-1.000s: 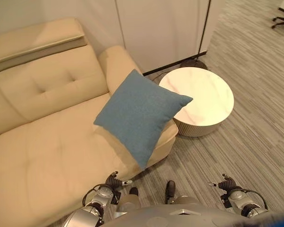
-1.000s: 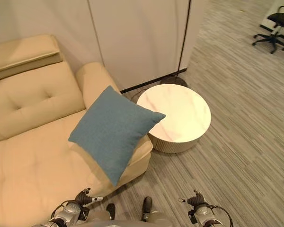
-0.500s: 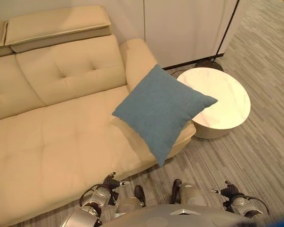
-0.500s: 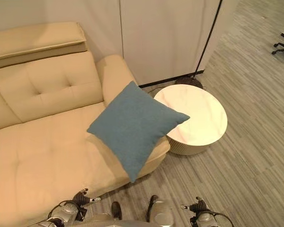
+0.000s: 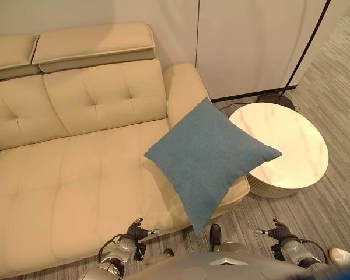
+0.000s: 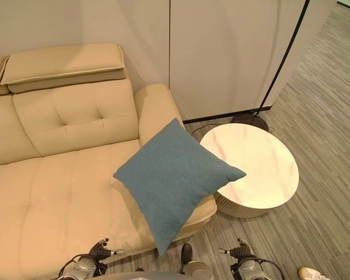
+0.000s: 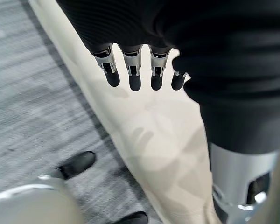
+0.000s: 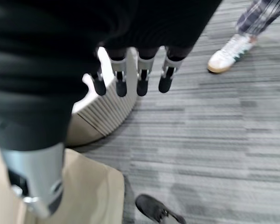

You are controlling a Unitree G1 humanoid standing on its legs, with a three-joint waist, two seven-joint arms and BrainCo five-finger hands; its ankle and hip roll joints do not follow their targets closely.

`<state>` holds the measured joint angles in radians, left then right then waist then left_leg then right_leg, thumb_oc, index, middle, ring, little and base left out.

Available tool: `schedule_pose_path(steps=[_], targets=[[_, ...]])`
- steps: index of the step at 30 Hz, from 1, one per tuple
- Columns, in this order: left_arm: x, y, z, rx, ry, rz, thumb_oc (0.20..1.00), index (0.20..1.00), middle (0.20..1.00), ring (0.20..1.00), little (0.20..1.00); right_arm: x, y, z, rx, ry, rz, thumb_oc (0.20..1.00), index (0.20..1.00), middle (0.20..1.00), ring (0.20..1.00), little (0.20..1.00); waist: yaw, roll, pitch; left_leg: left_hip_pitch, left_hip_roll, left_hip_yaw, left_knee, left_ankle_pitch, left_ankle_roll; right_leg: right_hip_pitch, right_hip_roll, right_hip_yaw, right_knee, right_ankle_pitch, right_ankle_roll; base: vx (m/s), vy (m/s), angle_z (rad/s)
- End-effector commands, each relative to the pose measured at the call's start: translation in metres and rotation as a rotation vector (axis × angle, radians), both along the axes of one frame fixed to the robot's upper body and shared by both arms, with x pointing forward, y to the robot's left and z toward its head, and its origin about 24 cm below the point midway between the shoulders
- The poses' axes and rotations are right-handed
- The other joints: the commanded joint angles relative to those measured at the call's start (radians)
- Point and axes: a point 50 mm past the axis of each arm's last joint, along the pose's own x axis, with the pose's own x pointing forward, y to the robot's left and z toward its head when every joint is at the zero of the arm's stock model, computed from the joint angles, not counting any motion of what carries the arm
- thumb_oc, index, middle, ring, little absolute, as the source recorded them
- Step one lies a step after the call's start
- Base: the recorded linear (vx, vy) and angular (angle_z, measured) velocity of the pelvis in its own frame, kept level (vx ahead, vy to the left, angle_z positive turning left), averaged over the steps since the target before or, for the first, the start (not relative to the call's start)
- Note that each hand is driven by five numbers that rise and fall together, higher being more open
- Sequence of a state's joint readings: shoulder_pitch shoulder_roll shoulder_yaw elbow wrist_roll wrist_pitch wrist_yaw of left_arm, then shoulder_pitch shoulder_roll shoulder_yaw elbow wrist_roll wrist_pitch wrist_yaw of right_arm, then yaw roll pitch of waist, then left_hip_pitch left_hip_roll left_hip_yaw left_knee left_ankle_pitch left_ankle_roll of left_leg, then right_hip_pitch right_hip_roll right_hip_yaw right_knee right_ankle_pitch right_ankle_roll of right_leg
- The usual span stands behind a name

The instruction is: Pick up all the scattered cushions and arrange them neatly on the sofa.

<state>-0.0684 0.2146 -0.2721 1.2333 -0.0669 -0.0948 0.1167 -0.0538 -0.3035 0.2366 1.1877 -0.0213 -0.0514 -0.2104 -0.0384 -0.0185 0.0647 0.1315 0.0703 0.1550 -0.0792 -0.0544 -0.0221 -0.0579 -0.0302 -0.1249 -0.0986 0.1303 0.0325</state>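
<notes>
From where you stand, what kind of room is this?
Probably a lounge corner in an office or showroom: a cream tufted leather sofa with a blue square fabric cushion on its seat end, a round white marble-topped side table, and grey striped carpet.

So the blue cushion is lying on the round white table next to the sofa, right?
Not quite. The blue cushion is on the sofa, propped at the seat's end by the armrest, with one corner poking out over the round white table. The left eye view shows it. The table does stand next to the sofa.
</notes>
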Motion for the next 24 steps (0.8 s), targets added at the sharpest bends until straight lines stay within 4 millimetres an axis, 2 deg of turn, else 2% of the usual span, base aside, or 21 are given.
schedule_pose_path(steps=[1, 3, 4, 5, 6, 9, 12, 13, 16, 17, 20, 24], targets=[[0.013, 0.015, 0.007, 0.057, -0.052, 0.029, 1.000, 1.000, 1.000, 1.000, 1.000, 0.010, -0.009, 0.007, -0.065, -0.061, 0.003, 1.000, 1.000, 1.000, 1.000, 1.000, -0.009, -0.062, -0.008, -0.058, -0.040, -0.024, -0.001, 0.023, -0.026, 0.052, -0.081, -0.004, 0.011, -0.082, 0.138, -0.01, -0.012, -0.03], [0.015, 0.015, 0.008, 0.062, -0.067, 0.030, 1.000, 1.000, 1.000, 1.000, 1.000, 0.023, -0.011, 0.015, -0.087, -0.131, 0.029, 1.000, 1.000, 1.000, 1.000, 1.000, -0.011, -0.061, -0.008, -0.058, -0.038, -0.023, -0.007, 0.026, -0.028, 0.052, -0.079, -0.004, 0.011, -0.084, 0.138, 0.00, 0.000, 0.00], [0.017, 0.015, 0.009, 0.064, -0.084, 0.037, 1.000, 1.000, 1.000, 1.000, 1.000, 0.037, -0.013, 0.027, -0.111, -0.217, 0.051, 1.000, 1.000, 1.000, 1.000, 1.000, -0.016, -0.060, -0.007, -0.060, -0.037, -0.022, -0.008, 0.027, -0.029, 0.050, -0.078, -0.003, 0.011, -0.083, 0.138, 0.00, 0.000, 0.00], [0.017, 0.014, 0.009, 0.064, -0.084, 0.037, 1.000, 1.000, 1.000, 1.000, 1.000, 0.037, -0.013, 0.027, -0.111, -0.216, 0.051, 1.000, 1.000, 1.000, 1.000, 1.000, -0.015, -0.059, -0.008, -0.060, -0.037, -0.022, -0.008, 0.027, -0.029, 0.050, -0.078, -0.003, 0.011, -0.083, 0.138, -0.04, 0.029, -0.05], [0.019, 0.012, 0.011, 0.061, -0.111, 0.042, 1.000, 1.000, 1.000, 1.000, 1.000, 0.054, -0.014, 0.045, -0.143, -0.340, 0.093, 1.000, 1.000, 1.000, 1.000, 1.000, -0.022, -0.056, -0.007, -0.064, -0.036, -0.020, -0.008, 0.026, -0.030, 0.047, -0.078, 0.000, 0.011, -0.083, 0.140, -0.03, 0.036, -0.03], [0.022, 0.009, 0.013, 0.056, -0.138, 0.051, 1.000, 1.000, 1.000, 1.000, 1.000, 0.070, -0.014, 0.070, -0.188, -0.490, 0.138, 1.000, 1.000, 1.000, 1.000, 1.000, -0.031, -0.053, -0.004, -0.068, -0.035, -0.018, -0.008, 0.026, -0.028, 0.042, -0.079, 0.003, 0.011, -0.080, 0.141, -0.02, 0.023, -0.01], [0.025, 0.006, 0.015, 0.047, -0.172, 0.060, 1.000, 1.000, 1.000, 1.000, 1.000, 0.077, -0.015, 0.093, -0.231, -0.612, 0.163, 1.000, 1.000, 1.000, 1.000, 1.000, -0.038, -0.050, -0.004, -0.073, -0.036, -0.013, -0.008, 0.026, -0.028, 0.037, -0.080, 0.002, 0.011, -0.078, 0.144, -0.03, 0.033, 0.00], [0.027, 0.003, 0.017, 0.036, -0.199, 0.067, 1.000, 1.000, 1.000, 1.000, 1.000, 0.081, -0.016, 0.106, -0.259, -0.677, 0.178, 1.000, 1.000, 1.000, 1.000, 1.000, -0.041, -0.048, -0.004, -0.075, -0.035, -0.011, -0.008, 0.025, -0.028, 0.036, -0.082, 0.000, 0.011, -0.076, 0.145, -0.02, 0.032, 0.01], [0.030, 0.002, 0.020, 0.030, -0.231, 0.080, 1.000, 1.000, 1.000, 1.000, 1.000, 0.086, -0.017, 0.126, -0.320, -0.765, 0.210, 1.000, 1.000, 1.000, 1.000, 1.000, -0.043, -0.047, -0.002, -0.077, -0.035, -0.009, -0.008, 0.025, -0.028, 0.036, -0.084, -0.005, 0.011, -0.076, 0.147, 0.00, 0.000, 0.00], [0.033, 0.001, 0.024, 0.018, -0.266, 0.093, 1.000, 1.000, 1.000, 1.000, 1.000, 0.088, -0.017, 0.139, -0.355, -0.817, 0.229, 1.000, 1.000, 1.000, 1.000, 1.000, -0.042, -0.045, -0.002, -0.077, -0.035, -0.008, -0.008, 0.023, -0.028, 0.035, -0.086, -0.008, 0.011, -0.075, 0.148, 0.00, 0.000, 0.00], [0.042, 0.000, 0.034, 0.000, -0.353, 0.119, 1.000, 1.000, 1.000, 1.000, 1.000, 0.090, -0.014, 0.157, -0.373, -0.905, 0.245, 1.000, 1.000, 1.000, 1.000, 1.000, -0.039, -0.045, -0.002, -0.076, -0.035, -0.010, -0.008, 0.022, -0.027, 0.037, -0.089, -0.011, 0.011, -0.077, 0.148, 0.00, 0.000, 0.00], [0.047, 0.000, 0.042, -0.019, -0.414, 0.136, 1.000, 1.000, 1.000, 1.000, 1.000, 0.094, -0.009, 0.167, -0.358, -0.965, 0.257, 1.000, 1.000, 1.000, 1.000, 1.000, -0.034, -0.045, 0.000, -0.077, -0.035, -0.013, -0.008, 0.022, -0.028, 0.037, -0.092, -0.017, 0.011, -0.076, 0.149, 0.00, 0.000, 0.00]])
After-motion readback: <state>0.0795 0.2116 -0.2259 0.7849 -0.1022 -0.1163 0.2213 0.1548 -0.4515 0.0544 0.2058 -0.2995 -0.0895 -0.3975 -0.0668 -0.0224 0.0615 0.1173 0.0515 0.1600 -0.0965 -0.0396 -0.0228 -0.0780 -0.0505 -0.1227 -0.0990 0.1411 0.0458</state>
